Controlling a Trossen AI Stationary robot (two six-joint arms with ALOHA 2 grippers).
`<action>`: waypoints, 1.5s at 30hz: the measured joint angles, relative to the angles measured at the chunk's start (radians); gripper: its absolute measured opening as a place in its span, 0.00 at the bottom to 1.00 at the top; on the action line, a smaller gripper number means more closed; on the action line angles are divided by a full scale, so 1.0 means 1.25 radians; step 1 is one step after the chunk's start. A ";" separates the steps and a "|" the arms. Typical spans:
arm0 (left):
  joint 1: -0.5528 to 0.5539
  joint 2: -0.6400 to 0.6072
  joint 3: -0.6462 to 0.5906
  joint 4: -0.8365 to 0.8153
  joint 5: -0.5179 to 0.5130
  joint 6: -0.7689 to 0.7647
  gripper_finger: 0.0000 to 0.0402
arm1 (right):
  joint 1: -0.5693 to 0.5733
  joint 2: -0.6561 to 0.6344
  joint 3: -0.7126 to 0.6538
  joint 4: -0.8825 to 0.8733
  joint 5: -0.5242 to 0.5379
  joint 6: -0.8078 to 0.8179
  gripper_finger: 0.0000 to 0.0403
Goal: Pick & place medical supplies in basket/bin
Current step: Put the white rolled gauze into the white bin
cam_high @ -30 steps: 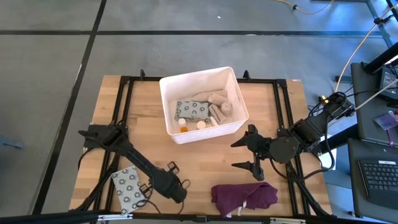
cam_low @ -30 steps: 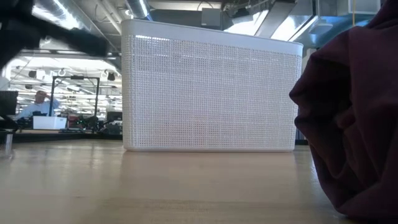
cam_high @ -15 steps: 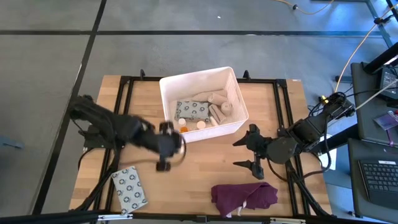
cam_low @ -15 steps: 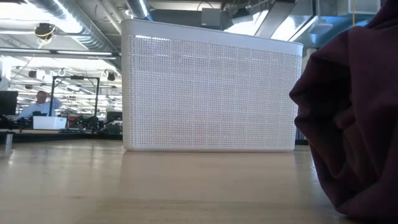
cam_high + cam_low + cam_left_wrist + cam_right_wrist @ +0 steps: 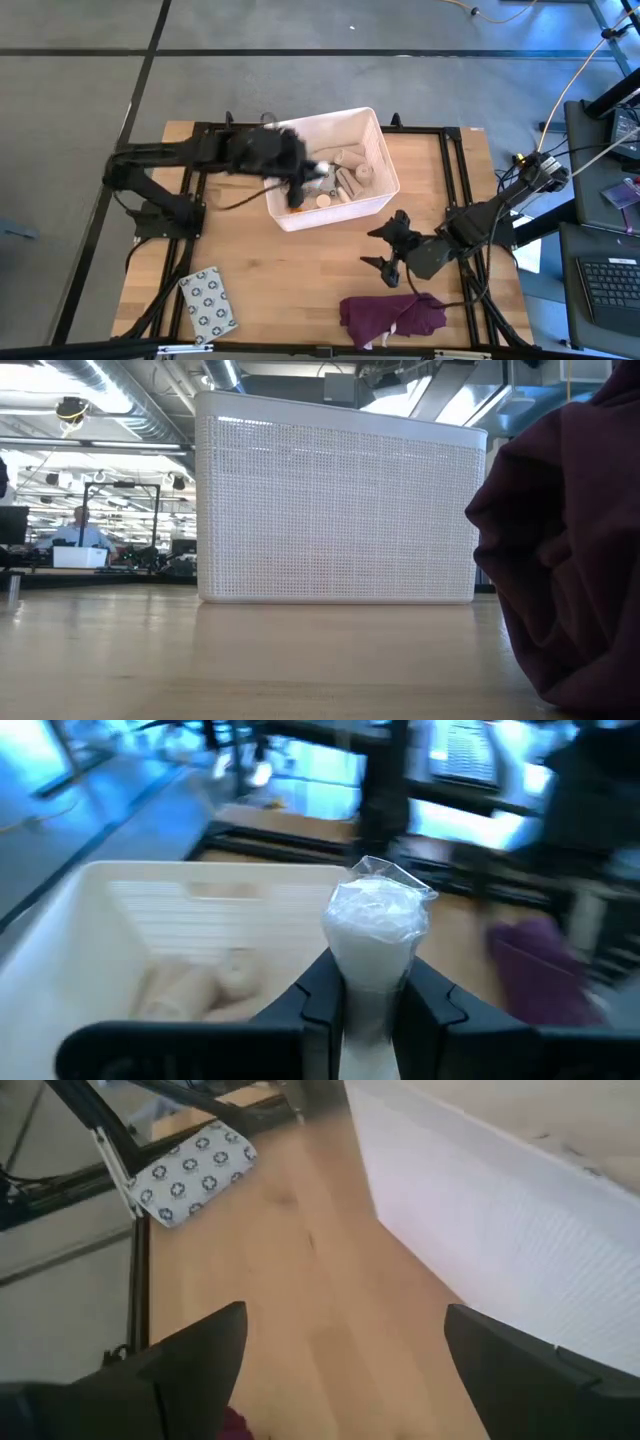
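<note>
Over the white bin [image 5: 375, 135], the left hand [image 5: 365, 995] is clamped on 1 wrapped white roll [image 5: 376, 925]; the right hand [image 5: 385, 250] waits beside it, fingers apart.

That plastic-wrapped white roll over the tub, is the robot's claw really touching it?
Touching. The left wrist view shows the left end effector shut on the wrapped white roll: both fingers press against its sides, holding it above the white bin.

Robotics lab or workshop: open hall with exposed ceiling ducts [image 5: 120, 415], strip lighting, workbenches [image 5: 90, 565], a seated person [image 5: 80, 530]; keyboard [image 5: 610, 285] and cables beside the table [image 5: 330, 260].
</note>
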 joint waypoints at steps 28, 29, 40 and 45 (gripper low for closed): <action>0.300 0.466 -0.001 0.253 0.198 0.020 0.13 | 0.000 0.001 -0.075 0.207 0.056 -0.002 0.84; 0.298 0.470 -0.001 0.261 0.189 0.021 0.13 | 0.000 0.001 -0.075 0.207 0.056 0.001 0.84; 0.297 0.475 -0.001 0.268 0.177 0.034 0.29 | 0.000 0.001 -0.075 0.207 0.056 0.002 0.84; 0.292 0.475 -0.001 0.268 0.178 0.031 0.35 | 0.000 0.002 -0.075 0.207 0.055 0.002 0.84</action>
